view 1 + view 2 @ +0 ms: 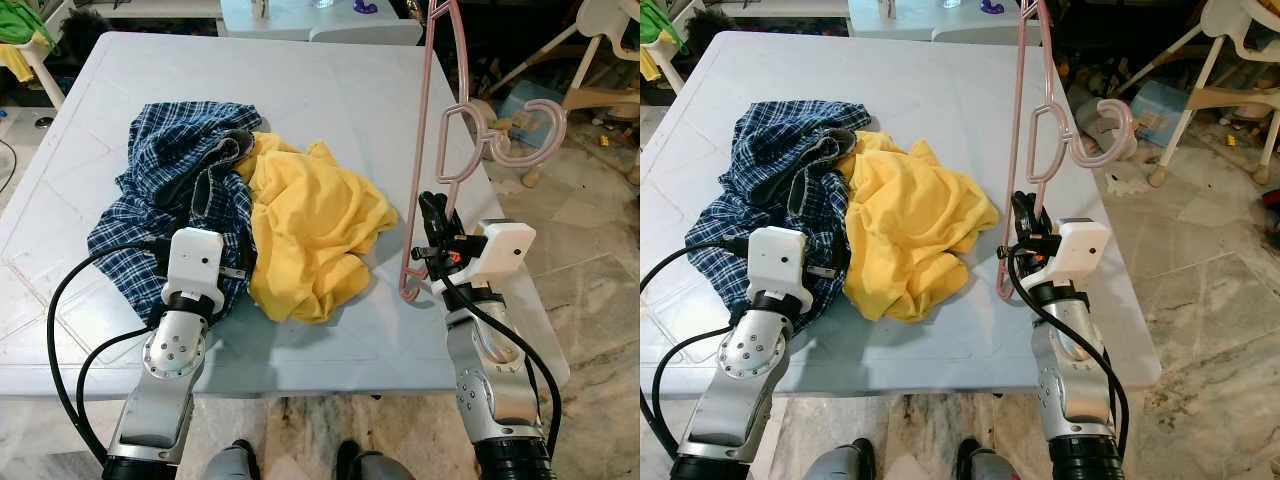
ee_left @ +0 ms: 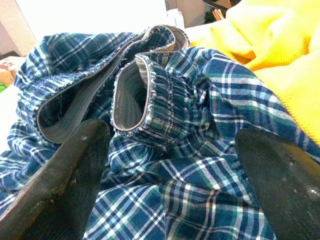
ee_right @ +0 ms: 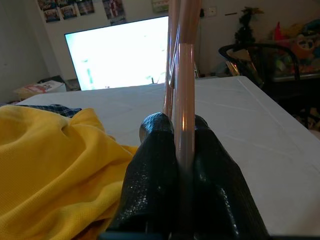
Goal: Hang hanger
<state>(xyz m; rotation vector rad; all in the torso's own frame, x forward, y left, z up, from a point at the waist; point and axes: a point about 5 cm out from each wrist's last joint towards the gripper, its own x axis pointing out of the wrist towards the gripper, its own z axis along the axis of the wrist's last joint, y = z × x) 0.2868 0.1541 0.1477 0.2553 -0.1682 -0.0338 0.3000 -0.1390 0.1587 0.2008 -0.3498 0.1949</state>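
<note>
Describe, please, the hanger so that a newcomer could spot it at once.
Find the pale table with two heaped garments. At its right edge the right gripper is shut on the hanger. Unlike the blue checked cloth and yellow shirt, it is thin, pink and upright.

A pink plastic hanger point(image 1: 432, 150) is held upright, on end, over the right edge of the table point(image 1: 330, 90), near its front right corner. Its thin frame is clamped between the closed fingers of the right gripper point(image 1: 432, 232). One rounded end point(image 1: 410, 290) is seen low, just above the tabletop beside the gripper; whether it touches cannot be told. The hook point(image 1: 530, 135) is turned outward to the right, past the table's edge. The upper end is cut off by the frame.
</note>
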